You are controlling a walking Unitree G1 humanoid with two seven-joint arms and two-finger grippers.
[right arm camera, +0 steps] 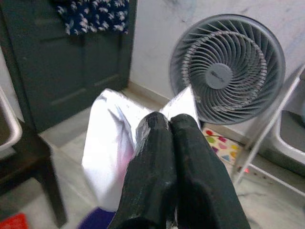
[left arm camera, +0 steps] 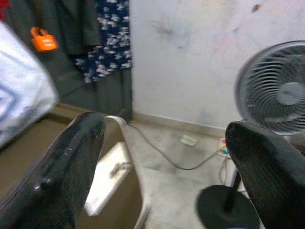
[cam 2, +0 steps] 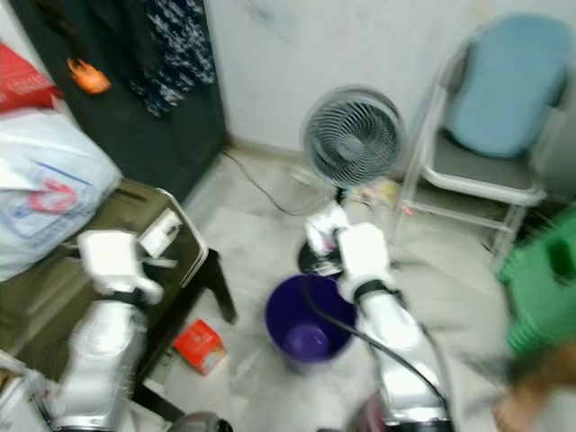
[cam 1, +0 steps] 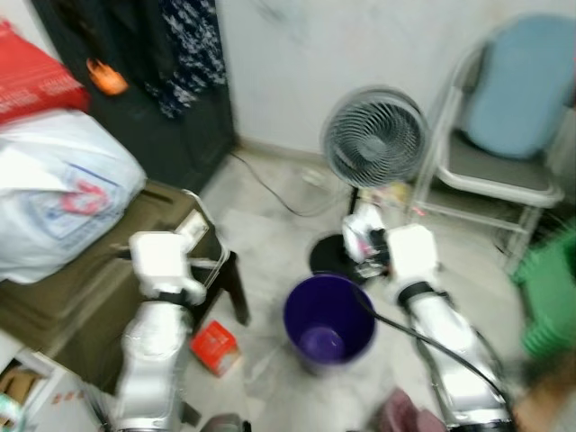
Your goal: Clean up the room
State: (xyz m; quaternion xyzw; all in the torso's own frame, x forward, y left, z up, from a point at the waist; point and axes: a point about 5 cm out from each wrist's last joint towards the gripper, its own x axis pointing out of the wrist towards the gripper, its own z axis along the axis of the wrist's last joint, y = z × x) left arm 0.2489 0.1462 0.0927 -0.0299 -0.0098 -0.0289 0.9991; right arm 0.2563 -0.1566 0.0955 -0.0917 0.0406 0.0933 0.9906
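- My right gripper [right arm camera: 167,129]: the two black fingers are pressed together, clamped on a white plastic wrapper [right arm camera: 114,143] that hangs from the tips.
- My left gripper [left arm camera: 162,157]: fingers spread wide apart, with nothing between them, held over the corner of the low dark table [cam 1: 135,270].
- Purple bucket [cam 1: 328,322]: stands upright on the pale floor between my two silver arms; in the head views the wrapper [cam 1: 360,238] sits just above and beyond its far rim.
- Red box [cam 1: 214,346]: lies on the floor just beside the table's leg, to the left of the bucket.
- White plastic bag [cam 1: 63,193]: bulky, resting on the table top at my left; a small white flat object [left arm camera: 112,174] lies near the table's corner.
- Grey fan [cam 1: 375,137]: stands on a black round base just beyond the bucket, its cable trailing across the floor toward the dark door [right arm camera: 62,67].
- Chair [cam 1: 504,126]: white frame with a blue back cushion, against the wall at my right.
- Green crate [cam 1: 549,288]: at the right edge, blurred.
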